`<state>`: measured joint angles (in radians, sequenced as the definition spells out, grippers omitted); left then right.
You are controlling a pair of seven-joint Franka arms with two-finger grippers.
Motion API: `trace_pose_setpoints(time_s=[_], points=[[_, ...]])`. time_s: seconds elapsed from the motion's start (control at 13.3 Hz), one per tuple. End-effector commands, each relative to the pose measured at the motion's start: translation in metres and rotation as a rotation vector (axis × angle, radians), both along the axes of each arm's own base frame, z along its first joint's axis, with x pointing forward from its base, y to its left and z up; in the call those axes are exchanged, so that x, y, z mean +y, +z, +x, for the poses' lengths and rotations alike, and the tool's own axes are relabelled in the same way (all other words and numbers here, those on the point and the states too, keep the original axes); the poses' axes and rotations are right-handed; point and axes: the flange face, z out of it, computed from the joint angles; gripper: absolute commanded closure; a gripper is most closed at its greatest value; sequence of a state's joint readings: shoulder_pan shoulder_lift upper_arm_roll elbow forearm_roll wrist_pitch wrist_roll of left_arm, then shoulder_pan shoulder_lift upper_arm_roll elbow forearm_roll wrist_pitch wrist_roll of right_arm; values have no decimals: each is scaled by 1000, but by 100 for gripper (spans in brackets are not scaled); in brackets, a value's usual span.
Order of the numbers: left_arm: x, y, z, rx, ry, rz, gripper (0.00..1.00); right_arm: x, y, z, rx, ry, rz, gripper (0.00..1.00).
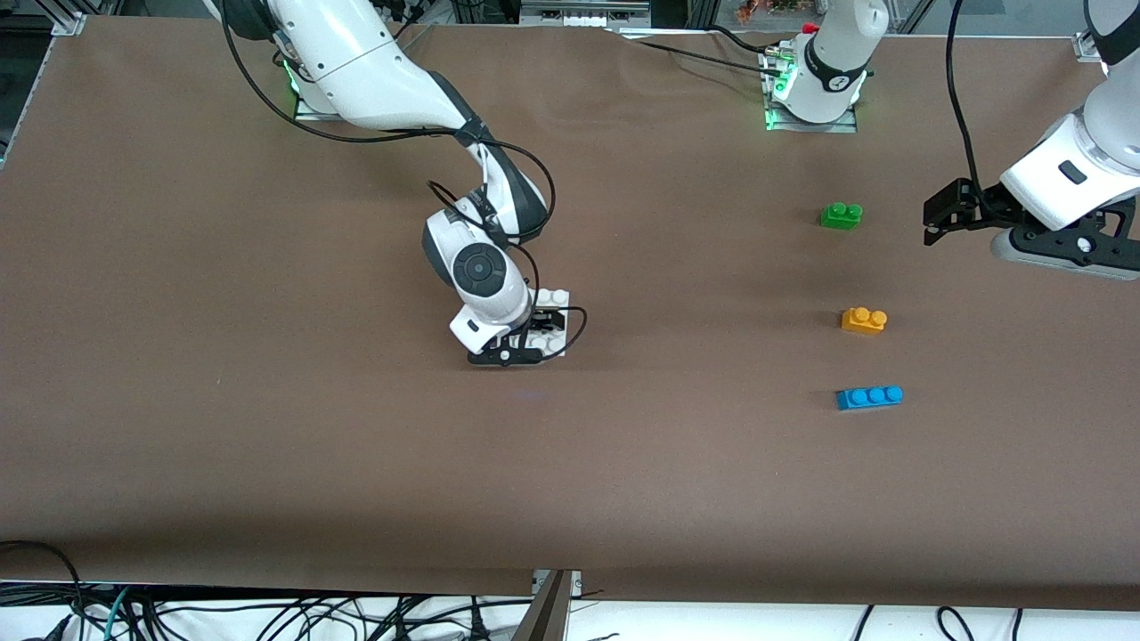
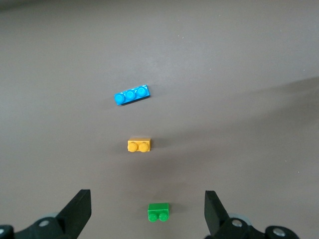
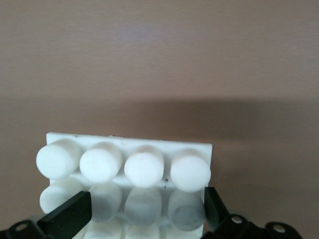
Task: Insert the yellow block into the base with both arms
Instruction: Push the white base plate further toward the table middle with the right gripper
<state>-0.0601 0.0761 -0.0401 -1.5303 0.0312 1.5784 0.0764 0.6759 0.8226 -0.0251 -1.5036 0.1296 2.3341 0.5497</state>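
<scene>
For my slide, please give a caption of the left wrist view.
Open left gripper over the green brick, yellow block and blue brick in a row.

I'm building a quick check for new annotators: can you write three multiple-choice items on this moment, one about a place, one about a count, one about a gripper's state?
1. Which brick lies nearest the front camera?
A. blue brick
B. green brick
C. yellow block

2. How many studs top the yellow block?
A. two
B. three
C. four

3. How does the left gripper stand?
A. shut on the green brick
B. open, holding nothing
C. shut on the base

Key: 1 A, the blue brick lies lowest in the front view, below the yellow block and green brick. 2 A, two round studs show. 3 B, the left gripper has its fingers spread over the table; the right gripper is at the base.
</scene>
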Motion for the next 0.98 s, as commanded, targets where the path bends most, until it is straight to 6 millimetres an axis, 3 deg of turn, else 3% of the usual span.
trace_pose_setpoints(time_s=[0.0,0.53,0.75,0.9], points=[[1,6,-1,-1,4,-14,0,28,-3,-10,-34,18,37,0],[3,6,0,0,5,-14,0,40,-2,-18,-51,42,46,0],[3,5,0,0,5,-14,0,30,19,1,-70,32,56,0],[3,5,0,0,5,-14,0,12,37,19,-90,14,61,0]])
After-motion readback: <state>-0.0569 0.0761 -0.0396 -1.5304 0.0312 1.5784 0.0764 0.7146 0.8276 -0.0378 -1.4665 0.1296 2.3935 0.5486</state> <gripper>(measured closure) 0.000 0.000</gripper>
